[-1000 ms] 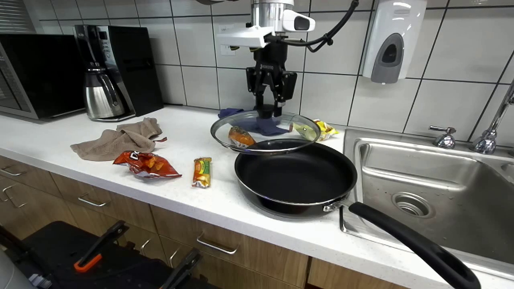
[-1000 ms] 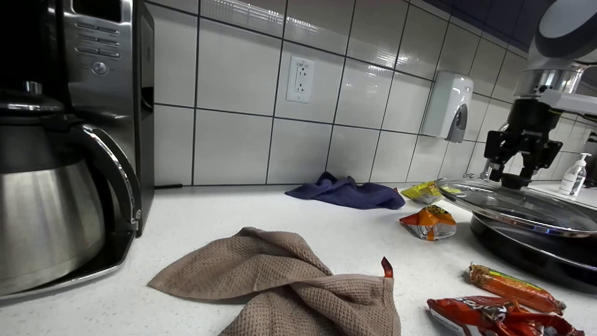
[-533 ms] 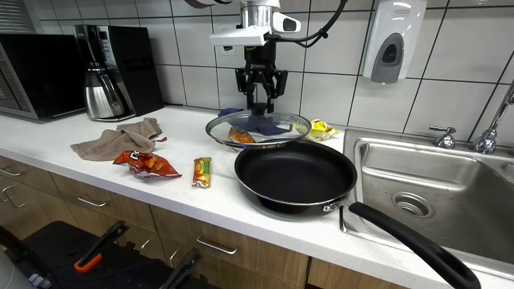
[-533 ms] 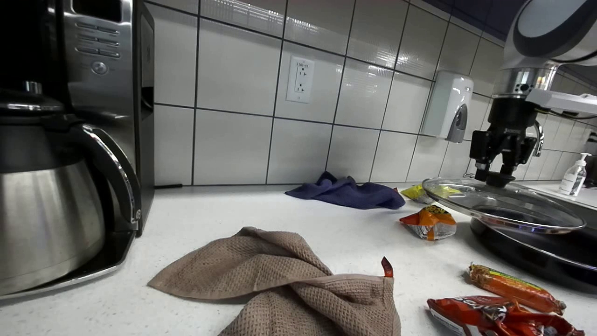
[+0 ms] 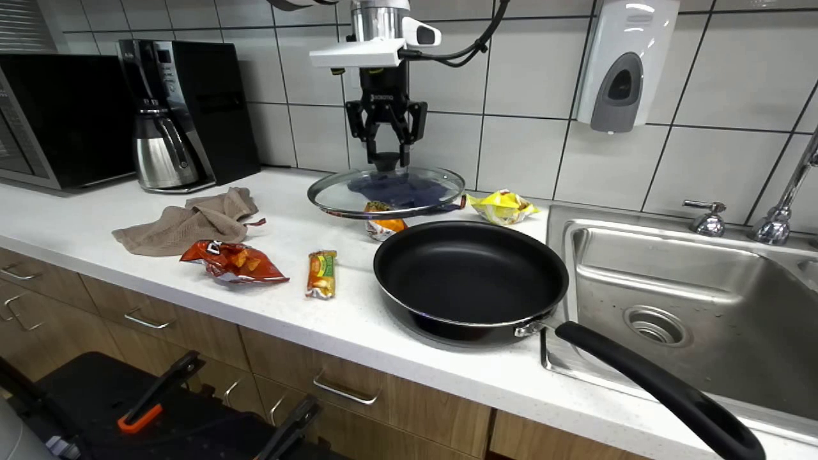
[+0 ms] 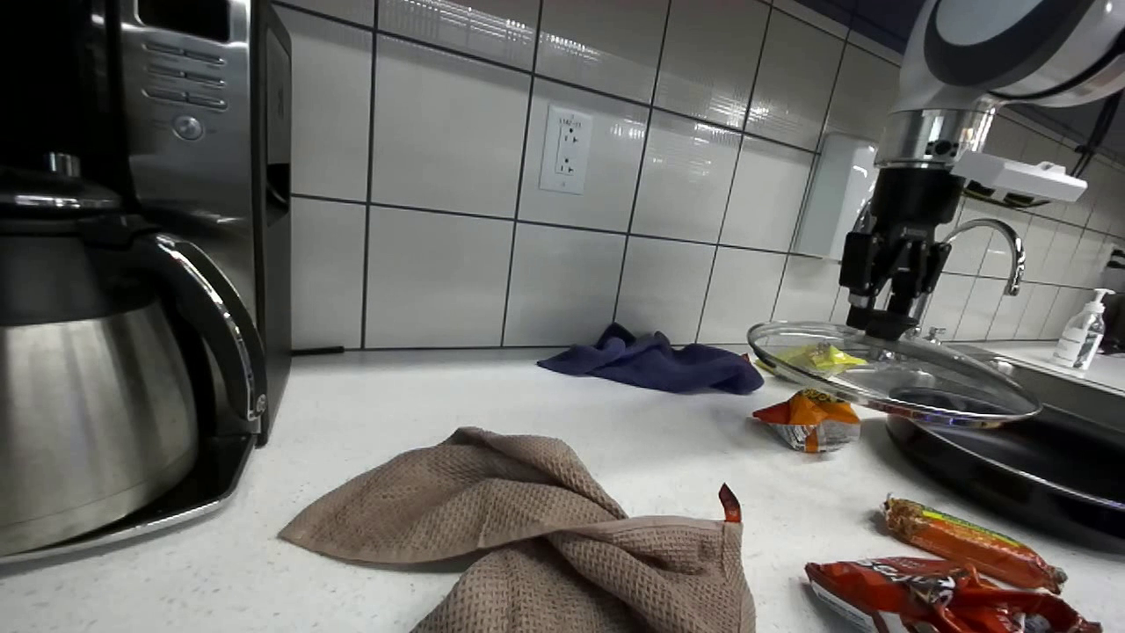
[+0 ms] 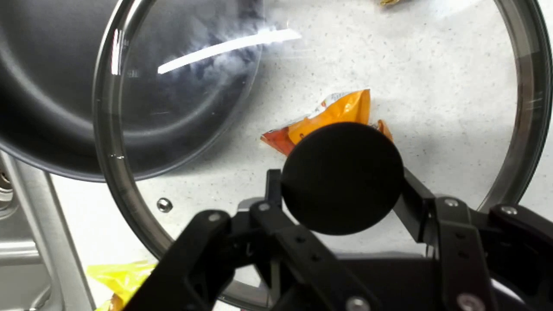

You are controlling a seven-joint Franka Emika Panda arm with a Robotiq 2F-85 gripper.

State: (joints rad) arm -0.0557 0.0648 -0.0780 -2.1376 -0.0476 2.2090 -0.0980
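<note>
1. My black claw [image 5: 388, 157] holds the round clear-glass lid [image 5: 386, 193] above the white tabletop [image 5: 354, 275].
2. Right of the lid in an exterior view: round black frying pan [image 5: 470, 275], then rectangular steel sink [image 5: 735, 358].

Lid [image 5: 385, 193]: glossy glass, matt knob [image 7: 341, 179]. Pan [image 5: 471, 275]: matt inside. Sink [image 5: 716, 313], pan's three o'clock in exterior view: satin metal. Brown towel [image 5: 192, 227], nine o'clock: coarse cloth.

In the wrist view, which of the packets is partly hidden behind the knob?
The orange packet, behind the knob gripped by the fingers. The yellow packet lies near the sink; the red packet and the bar near the counter's front edge.
</note>
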